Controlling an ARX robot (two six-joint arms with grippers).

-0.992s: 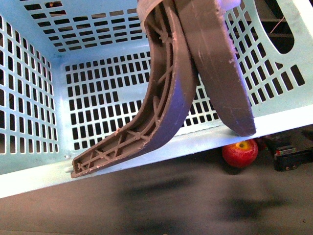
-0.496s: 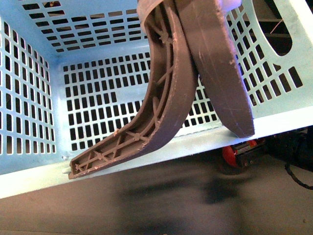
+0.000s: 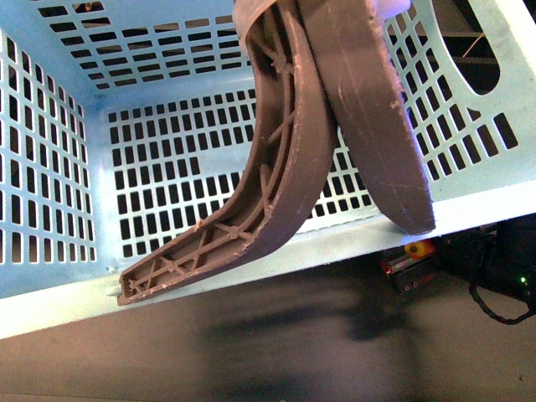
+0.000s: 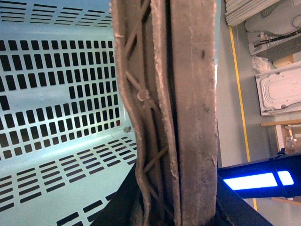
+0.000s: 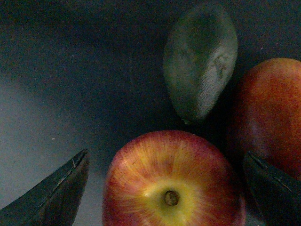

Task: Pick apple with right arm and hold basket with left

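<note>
Basket (image 3: 352, 240) fills most of the front view, tipped so that its open mouth faces the camera and its slotted floor stands at the back. Its two brown handles (image 3: 289, 159) are nearest of all. Pressed together at 12 o'clock, they run down and splay: the ribbed one curves to 7 o'clock, and the smooth one ends at 5 o'clock over the pale rim. In the left wrist view the pair run lengthwise away from the camera, side by side. The left tool (image 4: 176, 209) is clamped on them, a dark finger against each outer face.

Past the rim lies the dark worktop (image 3: 251, 335). At 4 o'clock, just beyond the tip of the smooth handle, only a yellow-orange sliver of the apple (image 3: 417, 249) shows. The rest is covered by the right arm (image 3: 494, 260), which reaches in from 3 o'clock.

In the dim right wrist view the apple sits on the worktop with its stem dimple and yellow patch turned straight at the camera. It is round, with no long axis. The right tool (image 5: 164, 154) is spread wide, one dark finger (image 5: 51, 193) on each side of the fruit and a clear gap at that finger. Whether the other finger touches, I cannot tell. Farther on, the dark green avocado (image 5: 200, 61) lies with its long axis aimed at the apple, its tapered end near but apart. A red-orange mango (image 5: 270, 108) lies just beside both.
</note>
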